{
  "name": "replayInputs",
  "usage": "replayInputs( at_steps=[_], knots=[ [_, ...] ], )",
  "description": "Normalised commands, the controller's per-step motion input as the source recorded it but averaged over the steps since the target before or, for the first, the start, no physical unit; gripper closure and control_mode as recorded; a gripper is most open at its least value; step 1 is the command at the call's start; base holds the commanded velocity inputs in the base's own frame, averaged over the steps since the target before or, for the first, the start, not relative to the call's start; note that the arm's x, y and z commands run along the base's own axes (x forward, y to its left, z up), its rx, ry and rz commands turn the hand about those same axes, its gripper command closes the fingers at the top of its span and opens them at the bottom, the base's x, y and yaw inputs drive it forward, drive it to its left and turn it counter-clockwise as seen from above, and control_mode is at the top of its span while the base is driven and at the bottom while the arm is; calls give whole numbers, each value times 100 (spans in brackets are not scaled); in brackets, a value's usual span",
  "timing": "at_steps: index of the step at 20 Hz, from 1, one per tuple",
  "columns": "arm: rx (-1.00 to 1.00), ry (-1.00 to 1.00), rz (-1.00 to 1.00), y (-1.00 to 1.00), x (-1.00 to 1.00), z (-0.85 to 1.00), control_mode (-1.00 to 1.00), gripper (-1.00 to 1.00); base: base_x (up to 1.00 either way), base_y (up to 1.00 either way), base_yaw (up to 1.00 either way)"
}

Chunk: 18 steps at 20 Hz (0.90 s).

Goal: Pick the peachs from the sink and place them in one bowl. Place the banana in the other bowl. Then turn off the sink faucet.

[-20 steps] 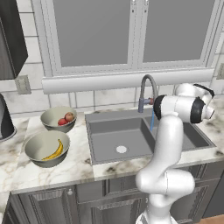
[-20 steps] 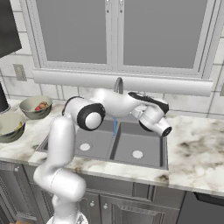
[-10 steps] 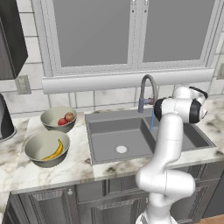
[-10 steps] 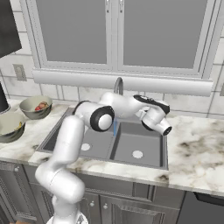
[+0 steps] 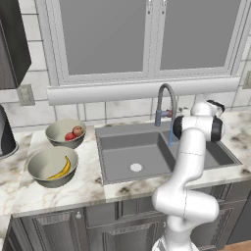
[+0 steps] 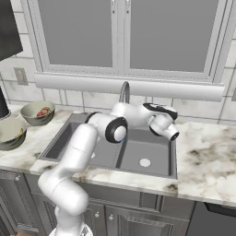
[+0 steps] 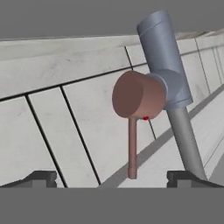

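Note:
Two peachs [image 5: 73, 132] lie in the smaller grey-beige bowl [image 5: 62, 126] left of the sink [image 5: 117, 147]. In the wider bowl [image 5: 46, 162] nearer the counter front rests the banana [image 5: 61, 169]. The sink faucet [image 5: 166, 100] arches over the basins, and a thin blue stream [image 5: 170, 138] falls from its spout. In the hand view my gripper [image 7: 113, 178] is open, its tips wide apart at the bottom. The faucet's reddish-brown side handle [image 7: 133, 109] is just ahead, its lever hanging down between the tips. My hand [image 6: 163, 126] hovers over the right basin.
A tiled back wall and a window sill [image 5: 142, 90] run close behind the faucet. Marble counter [image 6: 207, 156] stretches to the right of the sink. A dark rounded appliance [image 5: 6, 135] stands at the far left.
The hand has turned and edged a little left toward the faucet base. The elbow has swung inward over the sink. The jaws stay open; bowls and fruit are unmoved.

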Motion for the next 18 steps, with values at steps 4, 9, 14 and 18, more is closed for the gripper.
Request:
replayInputs(
  at_steps=[4,9,14,18],
  knots=[
    [3,2,0,13,29,0,-100,-100,0,0,0],
    [2,1,0,23,25,-2,-100,-100,0,0,0],
    [3,0,0,22,26,-6,-100,-100,0,0,0],
    [3,0,0,10,25,-9,-100,-100,0,0,0]
  ],
)
